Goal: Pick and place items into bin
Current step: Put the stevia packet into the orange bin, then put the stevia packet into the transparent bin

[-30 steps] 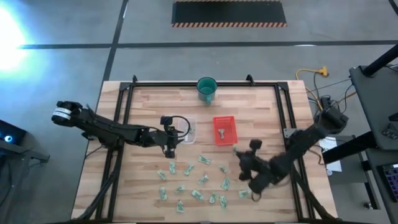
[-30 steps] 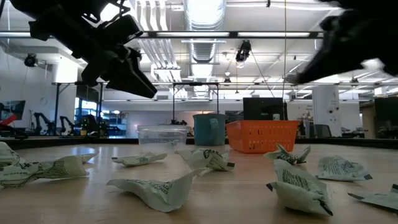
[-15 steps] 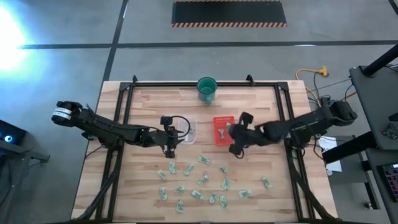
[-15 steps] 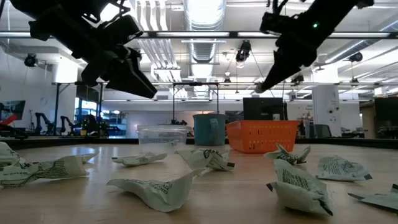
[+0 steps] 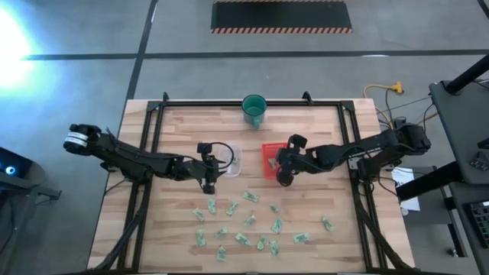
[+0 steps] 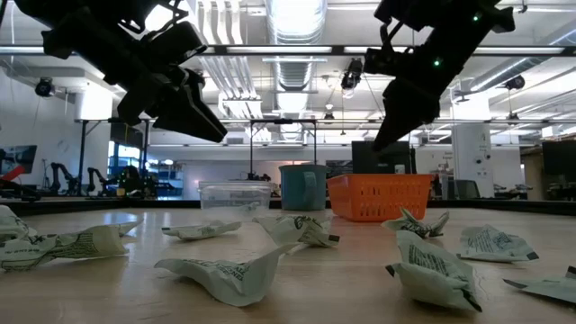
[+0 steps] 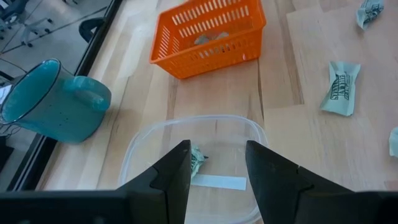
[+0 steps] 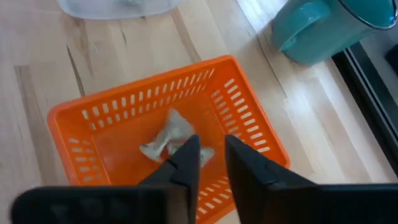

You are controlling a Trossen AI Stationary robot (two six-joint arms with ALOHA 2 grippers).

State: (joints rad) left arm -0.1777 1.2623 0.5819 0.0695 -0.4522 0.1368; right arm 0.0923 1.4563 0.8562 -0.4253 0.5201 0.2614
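Note:
Several tiny pale green-and-white pieces point(image 5: 250, 220) lie flat on the near half of the wooden table, large in the low view point(image 6: 225, 270). The orange tray point(image 5: 276, 144) stands mid-table and has a pale piece point(image 8: 171, 134) lying in it. My right gripper point(image 5: 284, 177) hangs just above the tray point(image 8: 155, 87), fingers slightly apart with nothing between them. My left gripper point(image 5: 208, 182) is open and hovers over the near rim of a clear tub point(image 7: 186, 121). One piece point(image 7: 198, 158) and a white strip lie in that tub. My right gripper point(image 8: 211, 146) has nothing in the narrow gap between its two fingers. It points down from above, over the orange tray. The fingers hide only part of the piece lying in the tray below.
A teal cup point(image 5: 254, 108) stands near the far edge, beyond the tray. The clear tub point(image 5: 233, 160) sits left of the tray. Black rails point(image 5: 157, 122) run along the table's far, left and right sides. Bare wood shows between the tub and the scattered pieces.
My right gripper has moved from above the pieces at the table's near right. It has swung toward the far edge and leftward, ending above the orange tray. A piece near the right rail, covered by the arm before, now shows.

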